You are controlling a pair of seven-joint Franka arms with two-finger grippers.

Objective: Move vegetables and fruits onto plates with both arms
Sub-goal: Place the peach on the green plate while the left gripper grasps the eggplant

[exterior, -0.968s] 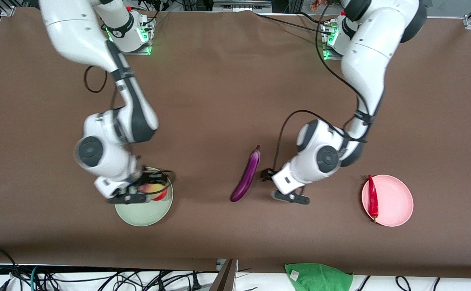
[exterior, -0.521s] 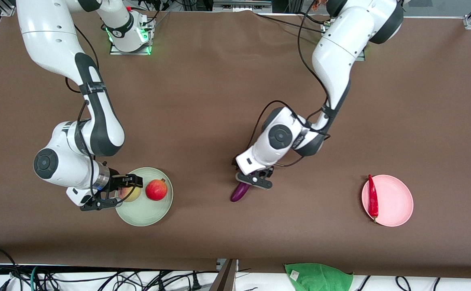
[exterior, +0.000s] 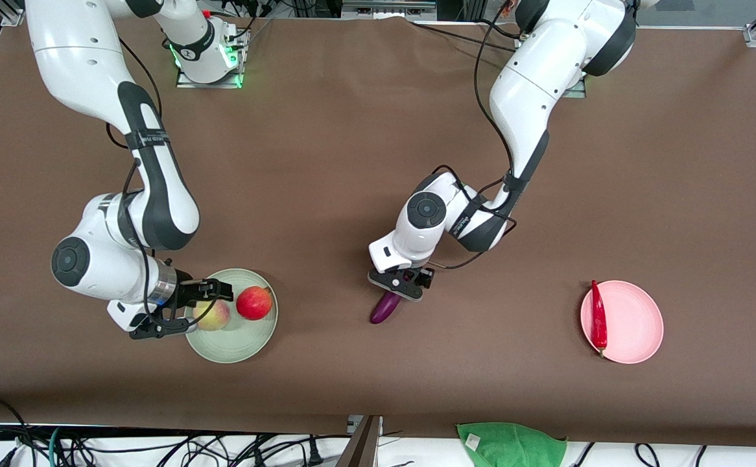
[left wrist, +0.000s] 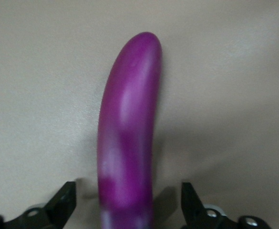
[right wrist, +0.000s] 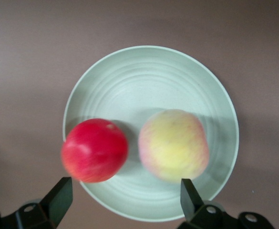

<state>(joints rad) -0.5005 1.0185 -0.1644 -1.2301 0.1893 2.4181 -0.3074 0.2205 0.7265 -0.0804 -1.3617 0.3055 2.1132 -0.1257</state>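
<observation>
Front view, right arm: the right gripper (exterior: 204, 299) hangs over the 9 o'clock edge of the green plate (exterior: 238, 347), fingers spread and empty, the peach (exterior: 213, 315) below them. The pomegranate (exterior: 254, 303) sits at the peach's 2 o'clock, the two just beside each other.

Front view, left arm: the left gripper (exterior: 401, 286) is over the eggplant (exterior: 384, 308) mid-tabletop; only the eggplant's nearer end shows past it.

Front view, pink plate: toward the left arm's end of the tabletop, the pink plate (exterior: 637, 321) carries the chili pepper (exterior: 598, 316) along its 9 o'clock rim.

Left wrist view: the eggplant (left wrist: 128, 133) runs between the fingers (left wrist: 63, 204), which stand wide on both sides and grip nothing.

Right wrist view: the peach (right wrist: 173, 145) and pomegranate (right wrist: 95, 150) both rest on the green plate (right wrist: 144, 76); the gripper is open and empty.

Step in hand: grasping the eggplant, by my reading (fruit looks done).

Doing it well: close across the narrow width near the middle, firmly since the skin looks slick, then lift level so neither end droops.
</observation>
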